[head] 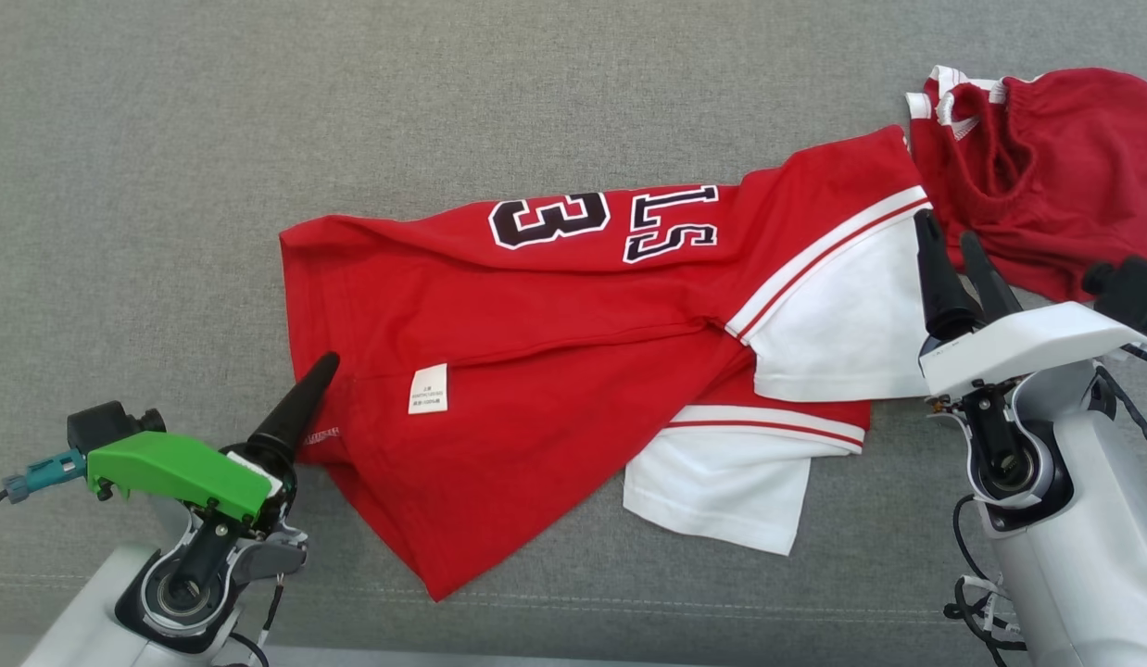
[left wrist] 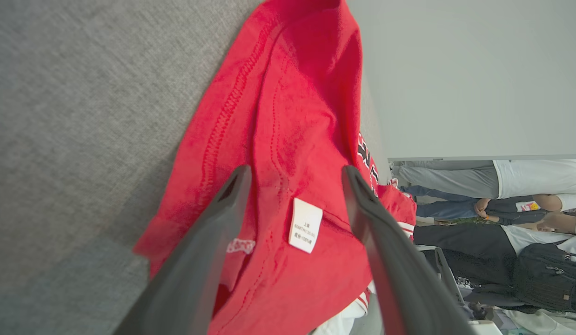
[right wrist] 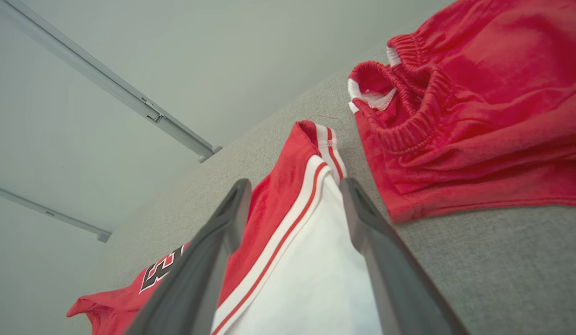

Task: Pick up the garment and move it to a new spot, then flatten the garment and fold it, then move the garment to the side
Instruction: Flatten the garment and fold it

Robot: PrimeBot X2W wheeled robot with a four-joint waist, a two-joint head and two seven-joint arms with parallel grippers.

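The garment (head: 536,352) is a red jersey with white sleeves and black lettering. It lies crumpled and partly folded over itself on the grey cloth surface (head: 166,185). My left gripper (head: 323,366) is at its lower left hem, open. In the left wrist view the fingers straddle the red cloth (left wrist: 288,116) near a white label (left wrist: 305,225). My right gripper (head: 946,229) is open at the right edge of the white sleeve. In the right wrist view the striped sleeve (right wrist: 306,260) lies between the spread fingers of that gripper (right wrist: 295,182).
A second red piece with an elastic waistband, likely shorts (head: 1046,167), lies bunched at the upper right, close to my right gripper. Several people (left wrist: 502,209) stand beyond the surface in the left wrist view. Bare grey surface spreads to the left and far side.
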